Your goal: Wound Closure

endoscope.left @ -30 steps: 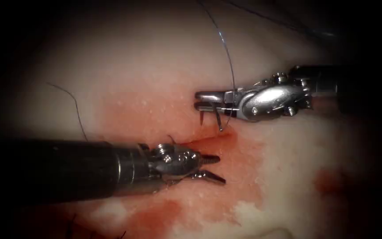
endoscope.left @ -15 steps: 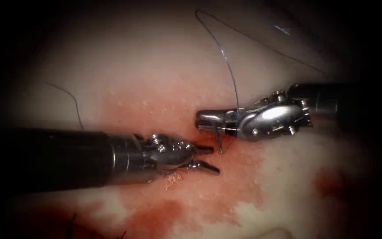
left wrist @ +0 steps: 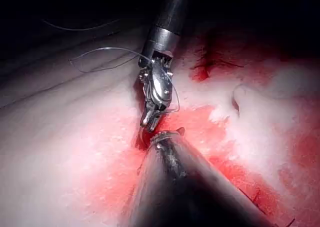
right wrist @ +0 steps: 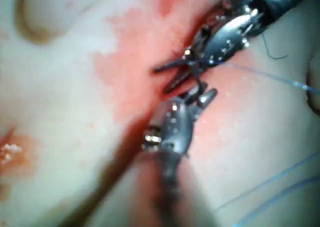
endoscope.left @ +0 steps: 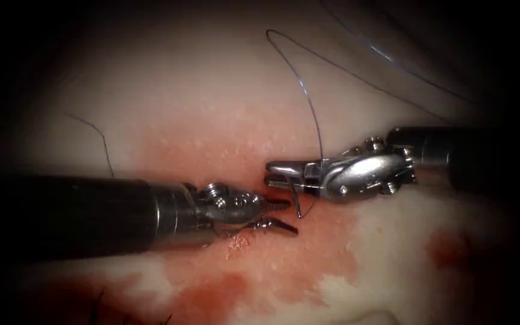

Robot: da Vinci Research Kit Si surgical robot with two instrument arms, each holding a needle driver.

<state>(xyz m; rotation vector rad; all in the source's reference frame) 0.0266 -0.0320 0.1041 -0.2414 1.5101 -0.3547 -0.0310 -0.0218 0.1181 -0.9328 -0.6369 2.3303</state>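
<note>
From above, the right tool (endoscope.left: 278, 174) comes in from the right with its jaws closed on the needle (endoscope.left: 297, 201), gripping it near the thread end of its curve; the needle hangs down from the jaws with its tip at the red, wet edge of the cut (endoscope.left: 284, 195), and I cannot tell whether the tip is in the tissue (endoscope.left: 212, 102) or just touching it. The thread (endoscope.left: 314, 108) rises from the jaws in a tall loop toward the far side and trails off to the right. The left tool (endoscope.left: 284, 215) lies just left of the needle, jaws parted and holding nothing, its upper jaw near the needle. Red fluid (endoscope.left: 308, 253) spreads around the cut and toward the near side. A loose thread end (endoscope.left: 100, 141) lies well to the left. In the left wrist view, the right tool (left wrist: 150, 123) points down at the red patch with the thread (left wrist: 100, 57) looping behind it, close to the left tool's shaft (left wrist: 175, 177). In the right wrist view, the right tool (right wrist: 202, 94) sits tip to tip with the open left tool (right wrist: 167, 77), the thread (right wrist: 270, 77) running off across pale tissue.
</note>
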